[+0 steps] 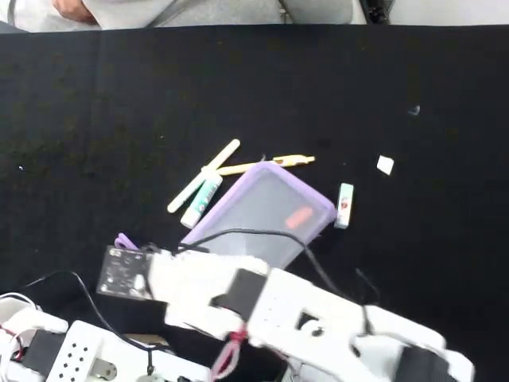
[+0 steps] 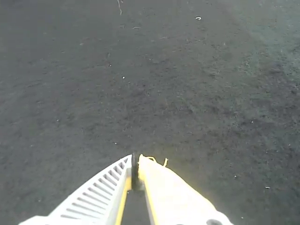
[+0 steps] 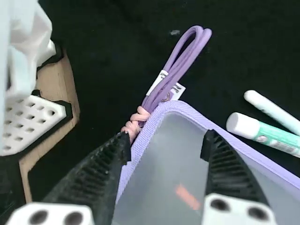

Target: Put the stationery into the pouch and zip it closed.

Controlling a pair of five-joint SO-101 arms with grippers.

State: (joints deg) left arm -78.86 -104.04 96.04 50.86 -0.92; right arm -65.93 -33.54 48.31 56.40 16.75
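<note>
progress: basically 0%. pouch (image 1: 262,208) lies flat on the black table (image 1: 95,103), and all the stationery i can see is outside it. what's left: load every item, then zip.

items rel. to pouch:
- yellow pen (image 1: 270,165) along its far edge, just beside it
- white pen (image 1: 203,176) and green marker (image 1: 202,200) side by side just off its far-left side
- small green-white stick (image 1: 343,205) just beside its right corner
- small white eraser (image 1: 385,165) further right, well apart

pouch look: lilac fabric edging, frosted see-through panel with a small red-orange mark showing through. looks flat, prob empty. purple loop (image 3: 180,58) sticks out from its near-left corner, with a pink cord (image 3: 135,125) right at that corner, likely the zip pull. can't tell if the zip is open or shut.

right gripper (image 3: 166,136): jaws spread wide, sitting over that loop-end corner, one jaw at the pink cord, the other over the panel. not pinching anything. my guess is it's going for the zip pull or pinning the pouch.

left gripper (image 2: 136,161): jaws pressed together, nothing between them, over bare table away from the pouch.
</note>
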